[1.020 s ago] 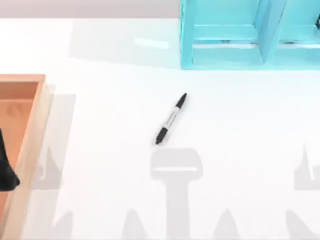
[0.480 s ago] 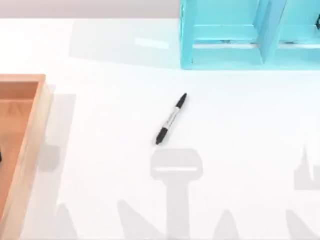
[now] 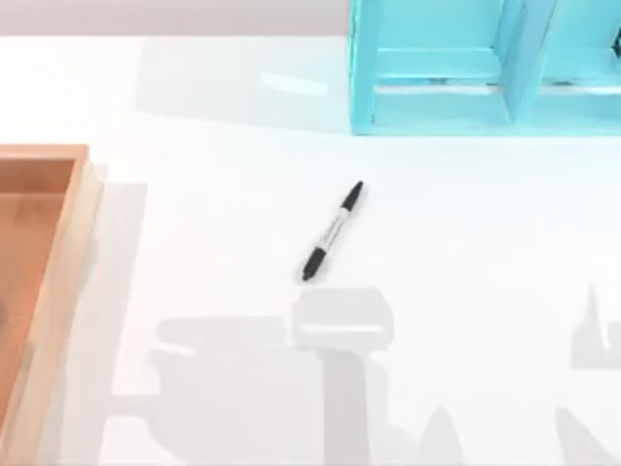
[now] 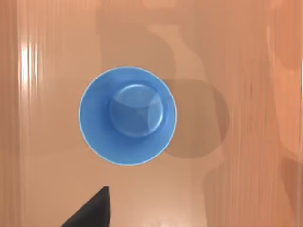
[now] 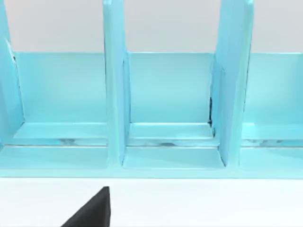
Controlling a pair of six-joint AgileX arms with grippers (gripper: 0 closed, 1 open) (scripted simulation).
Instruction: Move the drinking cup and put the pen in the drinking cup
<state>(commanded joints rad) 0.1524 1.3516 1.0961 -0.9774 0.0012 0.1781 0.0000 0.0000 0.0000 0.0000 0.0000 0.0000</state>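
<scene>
The pen (image 3: 332,231) lies flat on the white table near the middle in the top view, its black cap pointing toward the back right. In the left wrist view the drinking cup (image 4: 128,115) is a small blue cup seen from straight above, upright and empty, on the floor of a wooden tray (image 4: 246,56). A black part of my left gripper (image 4: 92,212) juts in close beside the cup, apart from it. A black part of my right gripper (image 5: 92,212) hangs over the white table in front of a turquoise shelf unit.
The wooden tray (image 3: 68,262) sits at the table's left edge, its wall raised above the tabletop. The turquoise shelf unit (image 3: 485,68) stands at the back right, with upright dividers (image 5: 116,94) and open compartments. Grey arm shadows fall across the near side of the table.
The dark part of my left arm over the tray at the left edge has slid out of the top view. The arm shadows on the near table have shifted. The pen has not moved.
</scene>
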